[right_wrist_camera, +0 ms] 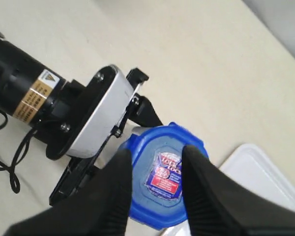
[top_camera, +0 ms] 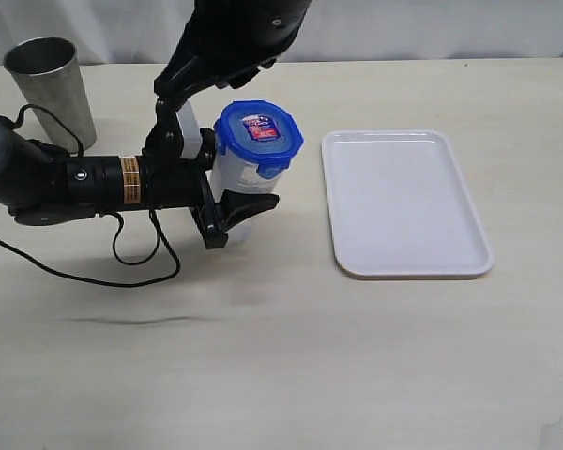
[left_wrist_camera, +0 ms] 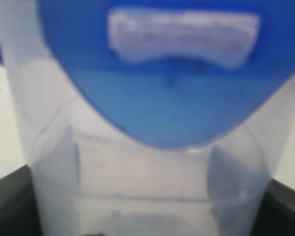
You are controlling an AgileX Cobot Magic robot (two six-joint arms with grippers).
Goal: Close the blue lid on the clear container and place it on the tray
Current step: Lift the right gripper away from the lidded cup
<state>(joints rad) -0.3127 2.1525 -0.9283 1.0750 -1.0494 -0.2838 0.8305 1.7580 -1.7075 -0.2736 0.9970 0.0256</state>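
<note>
The clear container (top_camera: 233,178) is held above the table with the blue lid (top_camera: 258,136) sitting on its mouth. My left gripper (top_camera: 230,187) comes in from the left and is part open around the container; its dark fingers (left_wrist_camera: 10,209) flank the container (left_wrist_camera: 147,182), and a blue lid tab (left_wrist_camera: 172,88) hangs over the side. My right gripper (right_wrist_camera: 156,152) hovers open just above the lid (right_wrist_camera: 164,177), one finger (right_wrist_camera: 113,196) on each side of the red-and-white label. The white tray (top_camera: 408,272) lies to the right, apart from the container.
A shiny steel cup (top_camera: 49,89) stands at the back left. A black cable (top_camera: 141,258) loops on the table below the left arm. The right arm (top_camera: 244,37) reaches down from the top. The tray's corner (right_wrist_camera: 258,164) shows beside the lid.
</note>
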